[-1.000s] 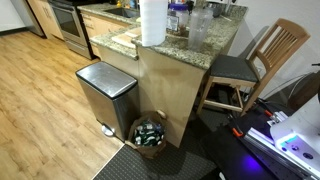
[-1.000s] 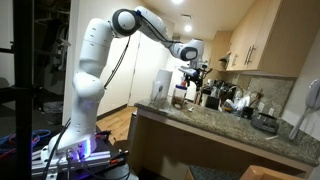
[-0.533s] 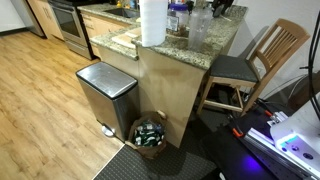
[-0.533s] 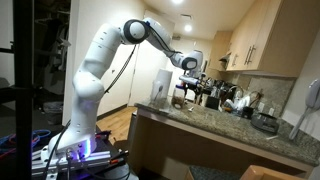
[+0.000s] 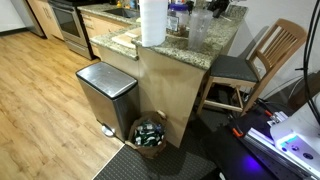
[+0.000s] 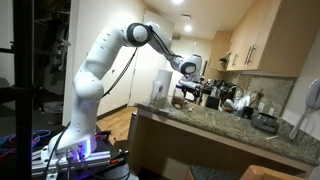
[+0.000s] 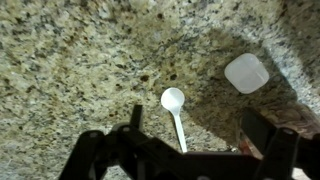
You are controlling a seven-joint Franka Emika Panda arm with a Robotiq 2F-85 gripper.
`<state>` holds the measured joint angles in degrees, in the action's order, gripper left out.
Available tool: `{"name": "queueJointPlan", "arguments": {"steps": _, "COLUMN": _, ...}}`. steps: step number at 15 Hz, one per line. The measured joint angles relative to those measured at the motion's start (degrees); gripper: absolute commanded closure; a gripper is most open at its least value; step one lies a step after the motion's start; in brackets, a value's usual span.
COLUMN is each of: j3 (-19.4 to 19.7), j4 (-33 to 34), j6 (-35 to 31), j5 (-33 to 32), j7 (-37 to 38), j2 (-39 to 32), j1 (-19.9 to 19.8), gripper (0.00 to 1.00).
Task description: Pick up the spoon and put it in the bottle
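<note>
Status: white plastic spoon (image 7: 176, 112) lies flat on the granite table (image 7: 70, 60). In the wrist view its bowl points away from me and its handle runs back to end roughly between my fingers (image 7: 135, 120). Jaws are spread wide, nothing in them, above the spoon and not touching it.

Handling guess: looks like a small disposable-type spoon, so very light, fairly stiff but thin. Smooth plastic on polished stone will likely skate or flip if one pad reaches it first. Not fragile as such, but a hard squeeze could bow the handle or pop it out.

Grip plan: take the handle across its narrow width, about mid-handle. My closing line already crosses it. Avoid the bowl: it's rounded and would squirt out. The handle sits low on the table, so my tips need to come down almost to the stone, with both pads meeting it together. A grip towards the bowl end would leave the handle tip free to lead into a bottle mouth.

Other: a white squarish cap-like piece (image 7: 246, 73) lies apart from the spoon, off to the side of the bowl; can't tell what it belongs to. Part of a clear container shows at the lower right of the wrist view. In an exterior view several containers (image 5: 198, 25) stand at the table end beside a paper towel roll (image 5: 152, 22); can't tell which is the target.
</note>
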<state>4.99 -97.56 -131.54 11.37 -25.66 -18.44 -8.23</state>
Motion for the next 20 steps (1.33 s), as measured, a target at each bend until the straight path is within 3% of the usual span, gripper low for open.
{"name": "queueJointPlan", "arguments": {"steps": 7, "j3": -4.7, "j4": 2.4, "j6": -11.1, "j5": 2.9, "j7": -4.6, "j2": -7.9, "j1": -3.1, "gripper": 0.0}}
{"name": "queueJointPlan", "arguments": {"steps": 13, "j3": -5.4, "j4": 3.4, "j6": -12.4, "j5": 2.3, "j7": -4.7, "j2": -9.5, "j1": -3.5, "gripper": 0.0}}
{"name": "queueJointPlan", "arguments": {"steps": 19, "j3": -8.4, "j4": 4.6, "j6": -20.5, "j5": 2.3, "j7": -7.9, "j2": -14.9, "j1": -4.6, "gripper": 0.0}}
{"name": "queueJointPlan", "arguments": {"steps": 20, "j3": -8.9, "j4": 5.0, "j6": -21.9, "j5": 2.1, "j7": -8.3, "j2": -15.9, "j1": -4.9, "gripper": 0.25}}
